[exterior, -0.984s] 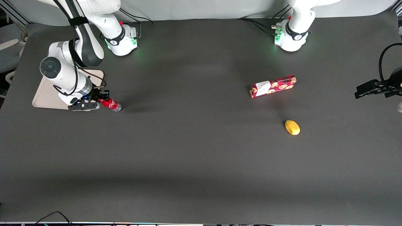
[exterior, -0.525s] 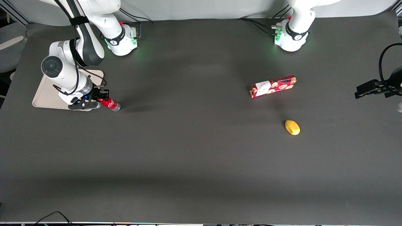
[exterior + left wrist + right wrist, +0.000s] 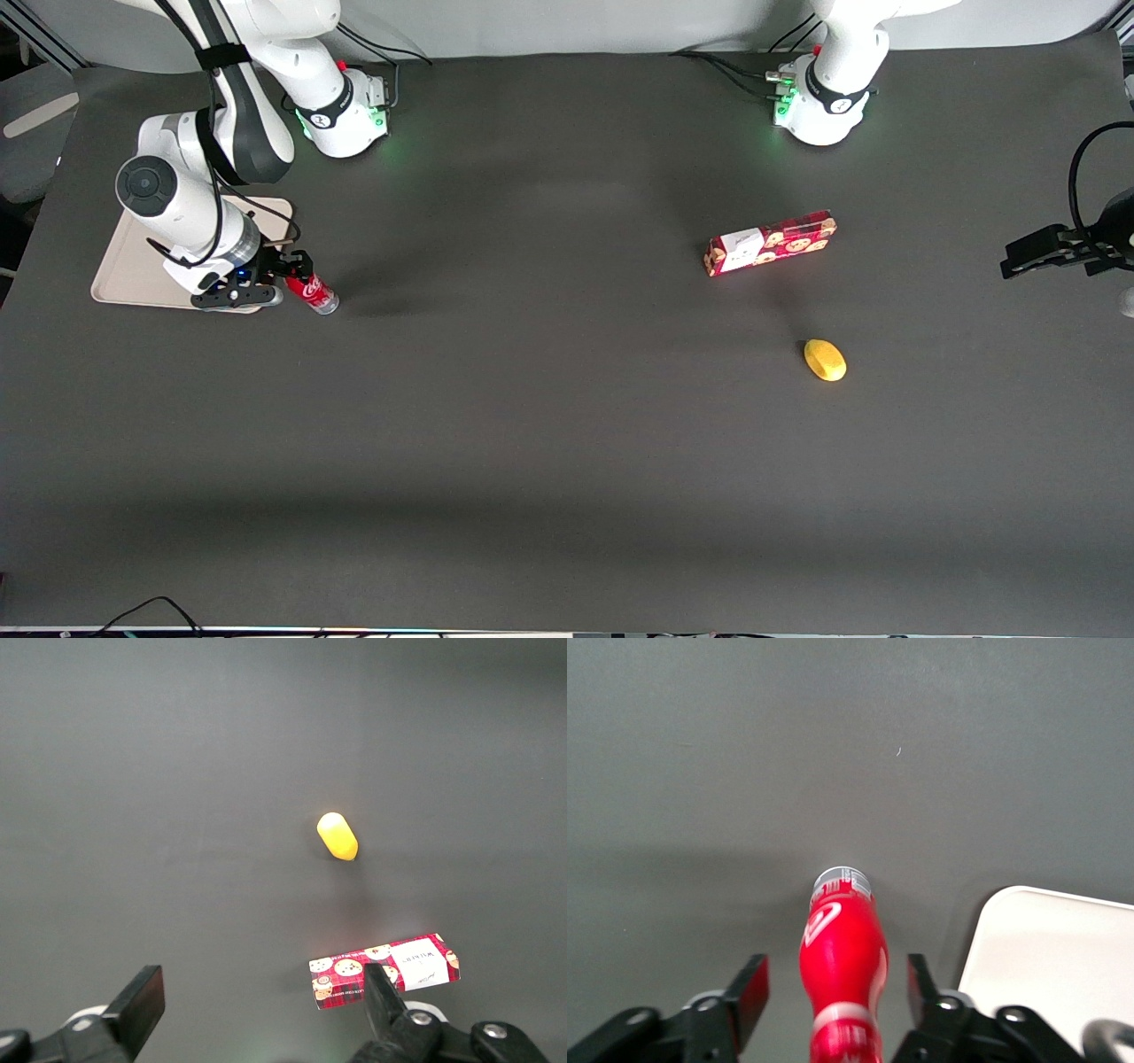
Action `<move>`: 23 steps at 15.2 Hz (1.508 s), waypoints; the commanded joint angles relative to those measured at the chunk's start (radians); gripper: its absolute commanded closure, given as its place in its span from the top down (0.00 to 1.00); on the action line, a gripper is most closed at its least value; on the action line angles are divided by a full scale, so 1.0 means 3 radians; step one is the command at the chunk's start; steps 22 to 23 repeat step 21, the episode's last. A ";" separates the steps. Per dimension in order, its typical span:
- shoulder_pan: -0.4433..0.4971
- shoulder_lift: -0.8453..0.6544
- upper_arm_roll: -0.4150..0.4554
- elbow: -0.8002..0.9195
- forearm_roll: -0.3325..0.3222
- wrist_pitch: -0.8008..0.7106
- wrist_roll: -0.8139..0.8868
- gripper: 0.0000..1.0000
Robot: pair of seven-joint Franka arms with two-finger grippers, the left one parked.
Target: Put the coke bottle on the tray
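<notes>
The coke bottle (image 3: pixel 312 293) is a slim red bottle with white script and a silvery base. It stands upright on the dark table, just off the corner of the cream tray (image 3: pixel 131 268) that is nearest the front camera. My right gripper (image 3: pixel 290 281) is at the bottle's cap end. In the right wrist view the gripper (image 3: pixel 833 981) is open, with the bottle (image 3: pixel 842 948) between the fingers (image 3: pixel 749 985) and a gap on each side. The tray's rounded corner (image 3: pixel 1050 948) shows beside the bottle. The arm hides part of the tray.
A red cookie box (image 3: pixel 771 242) and a yellow lemon-like object (image 3: pixel 825 360) lie toward the parked arm's end of the table; both also show in the left wrist view, the box (image 3: pixel 383 969) and the yellow object (image 3: pixel 337 835).
The bottle has turned a little and its silvery base has shifted slightly toward the gripper. The gripper and wrist have shifted only slightly.
</notes>
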 commanded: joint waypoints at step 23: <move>0.0089 -0.0307 -0.0086 0.2689 0.0333 -0.2583 0.0095 1.00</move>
